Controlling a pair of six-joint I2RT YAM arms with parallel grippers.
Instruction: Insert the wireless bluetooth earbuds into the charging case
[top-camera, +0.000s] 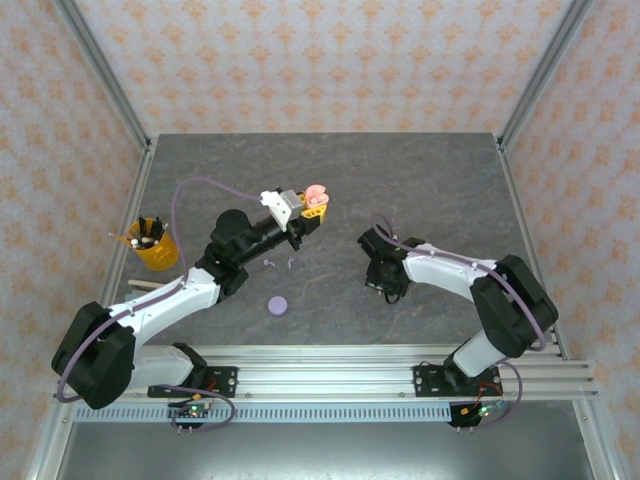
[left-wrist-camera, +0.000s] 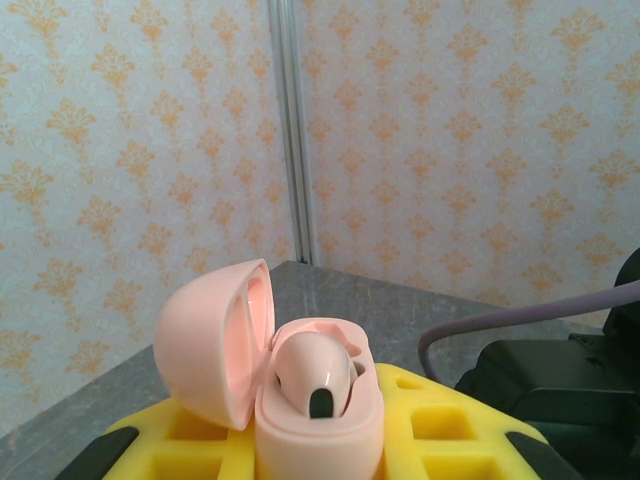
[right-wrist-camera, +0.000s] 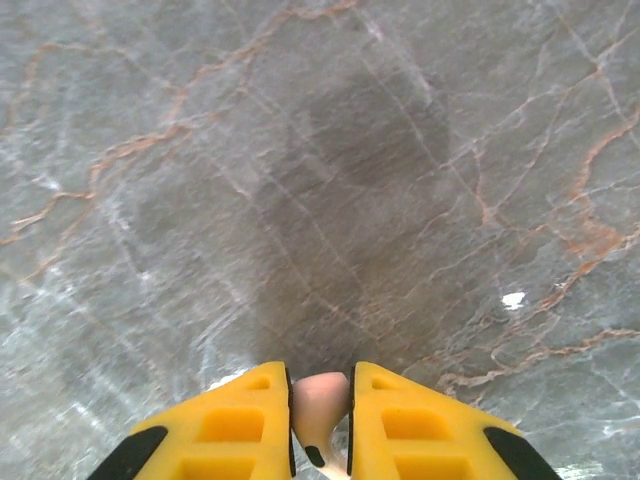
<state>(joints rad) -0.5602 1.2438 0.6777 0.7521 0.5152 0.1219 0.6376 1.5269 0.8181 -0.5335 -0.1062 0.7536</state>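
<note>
Left tool (top-camera: 313, 206) stood raised above the grey stone-patterned desk (top-camera: 440, 190) on an outstretched arm, clamped on an open pale pink round plastic charging case (left-wrist-camera: 318, 435). One pale pink stemmed earbud (left-wrist-camera: 312, 375) sat inside it, stem hidden. Two tiny lilac earbuds (top-camera: 270, 260) lay on the desk beneath, hard to make out. Right tool (top-camera: 386, 274) pointed down at mid-desk, pinching another pale pink earbud (right-wrist-camera: 321, 396), its lower end cut off. Bare desk lay around it, edges well apart.
</note>
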